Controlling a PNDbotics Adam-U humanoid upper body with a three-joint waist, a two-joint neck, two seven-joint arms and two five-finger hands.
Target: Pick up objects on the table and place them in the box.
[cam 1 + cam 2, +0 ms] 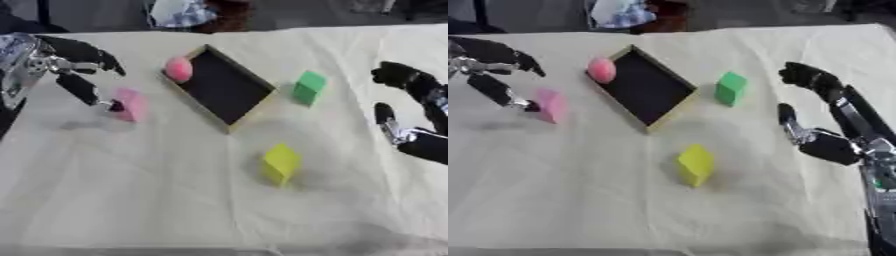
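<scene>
- Worktop point(131, 200): covered in a cream cloth, fills most of both views.
- Shallow rectangular box point(224, 90) with a dark inside and a light wooden rim: sits askew at upper centre of the worktop, nothing fully inside it.
- Right robot hand point(824, 142): at the right edge, hanging above the cloth, fingers relaxed and spread, holding nothing; well apart from every block.
- Left robot hand point(83, 75): at the upper left, fingers and thumb spread; one fingertip touches the pink block's left side. This is not a real pinch.
- Yellow cube point(281, 163): alone on the cloth, below the box towards the near side.
- Green cube point(308, 86): just beside the box's right corner, not touching.
- Pink block point(130, 104): left of the box, on the cloth, at the left robot hand.
- Pink ball point(178, 68): against the box's upper-left rim, on the edge.
</scene>
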